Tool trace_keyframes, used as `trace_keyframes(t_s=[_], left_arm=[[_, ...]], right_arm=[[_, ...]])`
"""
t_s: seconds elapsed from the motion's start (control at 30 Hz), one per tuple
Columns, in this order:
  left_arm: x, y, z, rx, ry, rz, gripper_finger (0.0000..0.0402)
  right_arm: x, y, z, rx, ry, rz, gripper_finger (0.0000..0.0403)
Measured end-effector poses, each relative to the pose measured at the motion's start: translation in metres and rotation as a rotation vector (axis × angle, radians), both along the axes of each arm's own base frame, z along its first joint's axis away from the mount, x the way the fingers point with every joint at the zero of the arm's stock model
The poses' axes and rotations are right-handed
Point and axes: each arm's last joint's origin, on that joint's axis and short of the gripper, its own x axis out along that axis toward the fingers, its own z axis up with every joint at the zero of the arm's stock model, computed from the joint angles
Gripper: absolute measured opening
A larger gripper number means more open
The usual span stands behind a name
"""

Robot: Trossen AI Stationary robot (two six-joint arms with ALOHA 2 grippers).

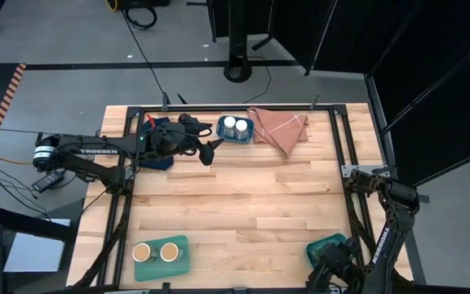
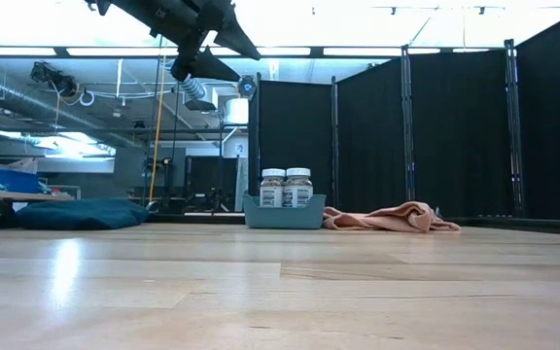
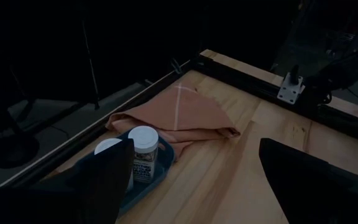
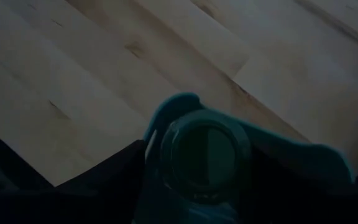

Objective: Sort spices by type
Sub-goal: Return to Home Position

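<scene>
Now the left gripper [image 1: 210, 153] hangs above the table [image 1: 243, 204] near its far edge, its fingers [image 3: 114, 174] spread wide apart and holding nothing; just beyond it stands a blue tray [image 1: 235, 140] with two white-lidded jars [image 1: 229, 124] upright side by side inside it; a salmon cloth [image 1: 280, 126] lies crumpled just beside that tray, on the side away from the left arm, and a dark blue cloth [image 2: 81, 214] lies on the other side, below the arm; at the near left corner a green tray [image 1: 160, 270] holds two tan-lidded jars [image 1: 143, 253], also upright and side by side; the right gripper [image 1: 331, 263] sits low at the near right corner over a teal tray [image 1: 325, 243], and it is partly open; its wrist view looks down on one green-lidded jar [image 4: 205, 152] standing in that tray.
</scene>
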Motion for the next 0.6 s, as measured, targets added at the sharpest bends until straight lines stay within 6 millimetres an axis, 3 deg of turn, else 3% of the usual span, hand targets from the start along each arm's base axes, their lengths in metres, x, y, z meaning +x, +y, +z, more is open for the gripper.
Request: trace_keyframes(t_s=[0.6], left_arm=[[0.0004, -0.0005, 0.0001, -0.008, -0.004, -0.022, 0.0351]], right_arm=[[0.0015, -0.0083, 0.0078, -0.035, 0.004, -0.01, 0.0289]])
